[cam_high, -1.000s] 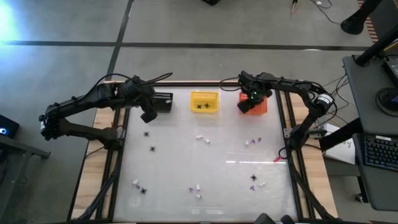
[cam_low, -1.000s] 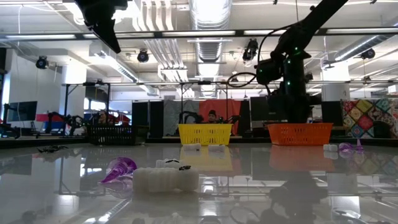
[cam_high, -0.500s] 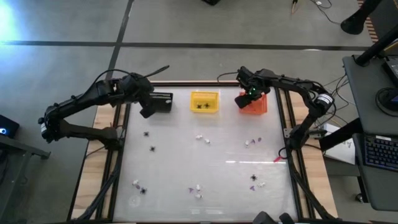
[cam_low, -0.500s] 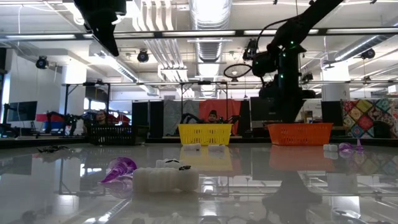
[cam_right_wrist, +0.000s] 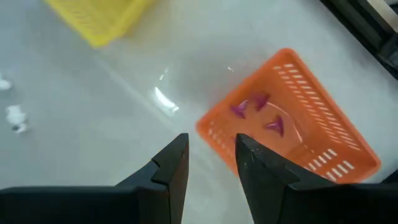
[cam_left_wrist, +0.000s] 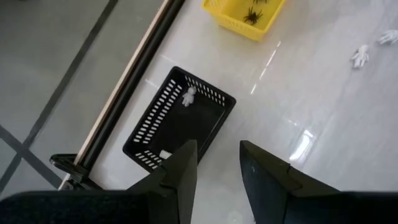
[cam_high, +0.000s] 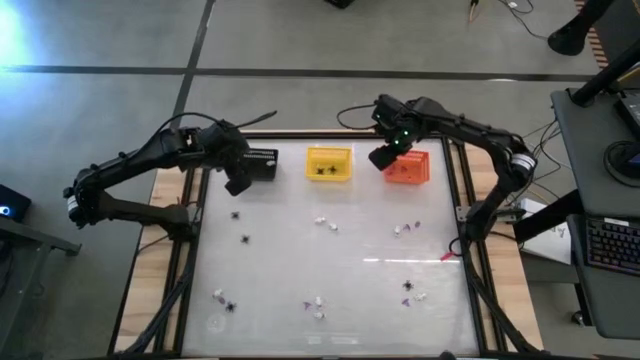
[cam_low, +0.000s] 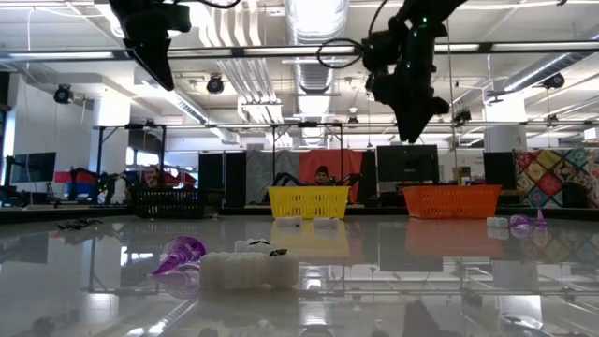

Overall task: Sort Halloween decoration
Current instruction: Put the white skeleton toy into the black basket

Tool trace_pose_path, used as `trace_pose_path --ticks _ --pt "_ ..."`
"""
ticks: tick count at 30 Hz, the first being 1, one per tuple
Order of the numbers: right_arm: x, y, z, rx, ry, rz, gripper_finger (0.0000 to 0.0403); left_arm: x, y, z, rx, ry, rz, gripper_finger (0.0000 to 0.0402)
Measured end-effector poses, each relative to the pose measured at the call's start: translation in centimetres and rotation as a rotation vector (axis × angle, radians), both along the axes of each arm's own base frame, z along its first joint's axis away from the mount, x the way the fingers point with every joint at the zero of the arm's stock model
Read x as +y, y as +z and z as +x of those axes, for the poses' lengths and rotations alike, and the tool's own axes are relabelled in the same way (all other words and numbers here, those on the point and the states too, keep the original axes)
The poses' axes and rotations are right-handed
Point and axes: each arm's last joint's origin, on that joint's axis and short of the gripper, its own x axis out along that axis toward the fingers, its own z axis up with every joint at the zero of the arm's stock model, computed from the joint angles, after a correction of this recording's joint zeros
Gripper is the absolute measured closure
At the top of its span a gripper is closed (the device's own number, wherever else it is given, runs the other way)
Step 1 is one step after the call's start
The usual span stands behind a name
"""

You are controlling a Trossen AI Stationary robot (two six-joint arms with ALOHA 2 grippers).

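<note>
Baskets, high view: three in a row along the table's far edge, black basket [cam_high: 260, 164], yellow basket [cam_high: 329, 164], orange basket [cam_high: 408, 167]. Loose trinkets [cam_high: 325, 223] lie scattered over the white table [cam_high: 300, 260]: tiny white, black spider-like and purple bits.

Low view: purple trinket [cam_low: 180, 255] beside a white piece [cam_low: 248, 269] in the foreground.

Left wrist view: left gripper [cam_left_wrist: 217, 165] above the black basket, fingers parted, empty; two white bits [cam_left_wrist: 188, 96] inside; two black spiders [cam_left_wrist: 254, 12] in the yellow basket.

Right wrist view: right gripper [cam_right_wrist: 211, 158] beside the orange basket, fingers parted, empty; three purple bits [cam_right_wrist: 258, 112] inside.
</note>
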Motion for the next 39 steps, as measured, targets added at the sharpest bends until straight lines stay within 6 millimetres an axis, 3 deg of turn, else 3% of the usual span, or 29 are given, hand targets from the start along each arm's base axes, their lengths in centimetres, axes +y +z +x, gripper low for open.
trace_pose_path --ticks 9,24,39 --pt "4.7 1.7 0.2 0.053 0.065 0.048 0.028 -0.1 0.0 -0.1 0.004 0.002 -0.007 0.0296" --pt "14.4 5.2 -1.3 -0.044 -0.148 0.026 0.028 -0.2 -0.2 -0.4 0.049 -0.033 -0.004 0.0296" --pt "22.5 3.2 0.4 0.043 -0.461 0.149 0.028 -1.1 0.8 -2.4 0.072 -0.135 0.053 0.0296"
